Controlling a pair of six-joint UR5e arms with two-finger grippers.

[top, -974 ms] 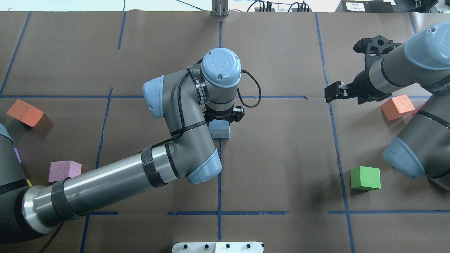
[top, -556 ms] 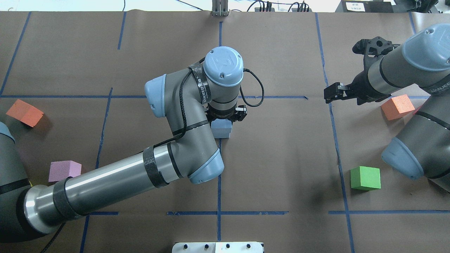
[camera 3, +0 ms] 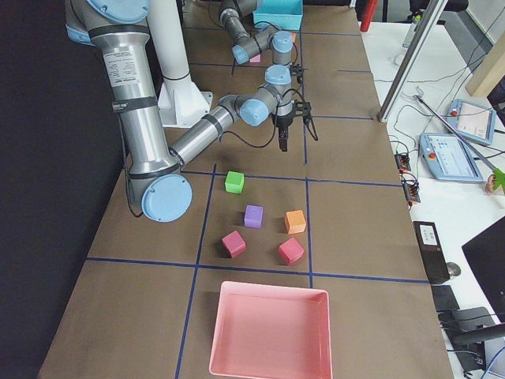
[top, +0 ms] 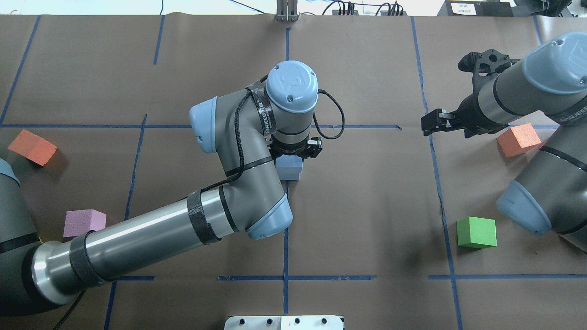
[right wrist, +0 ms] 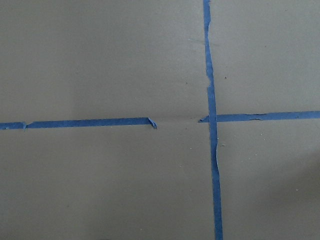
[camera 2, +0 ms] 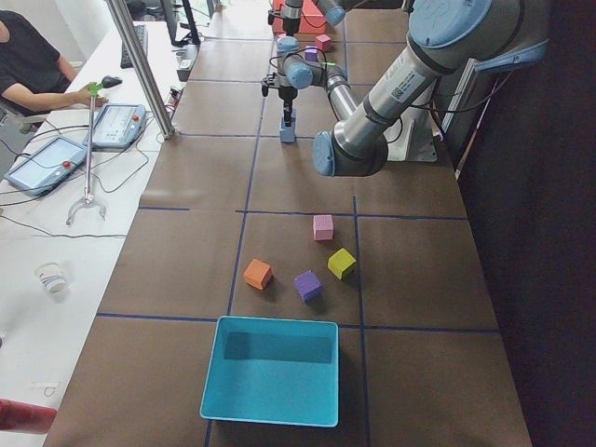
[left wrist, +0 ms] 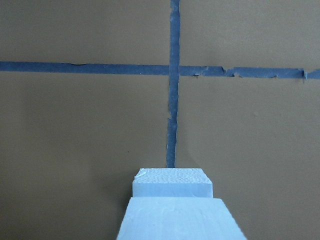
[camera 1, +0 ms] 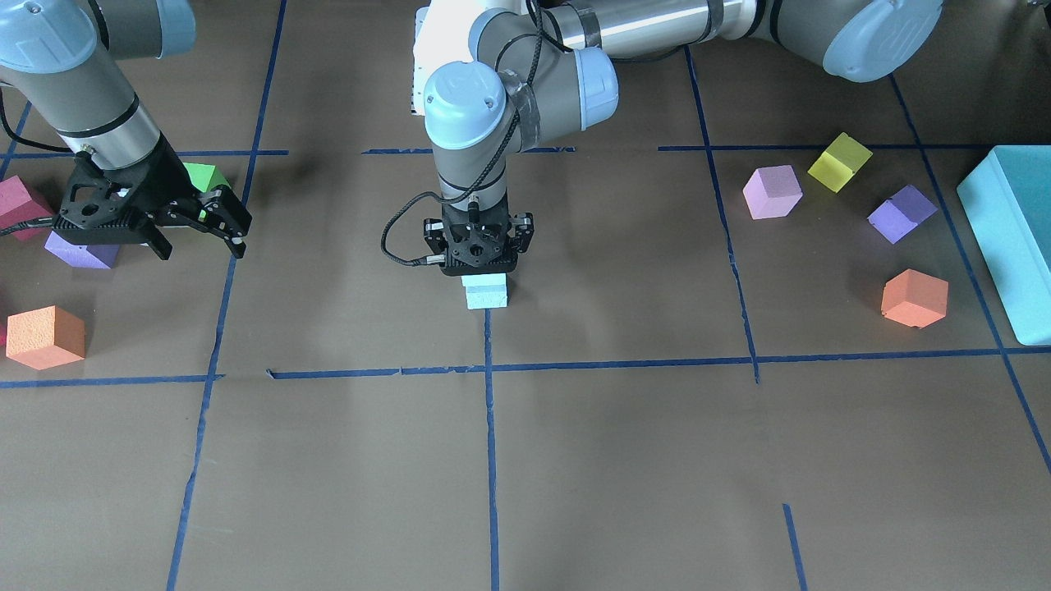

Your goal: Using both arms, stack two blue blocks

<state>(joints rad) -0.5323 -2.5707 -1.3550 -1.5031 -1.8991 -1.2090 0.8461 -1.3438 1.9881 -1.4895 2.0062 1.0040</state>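
My left gripper points straight down at the table's centre and is shut on a pale blue block. That block sits on or just above the second blue block, nearly aligned with it. From overhead the pair shows just below the left gripper. The left wrist view shows the held block close up and the lower block beyond it. My right gripper is open and empty, hanging above the table far to the side.
A green cube and an orange cube lie near the right arm. An orange cube and a pink cube lie on the left side. Yellow and purple cubes and a teal bin lie beyond.
My left wrist has shifted slightly to the right with the blue block in its grip. The right gripper has barely moved.
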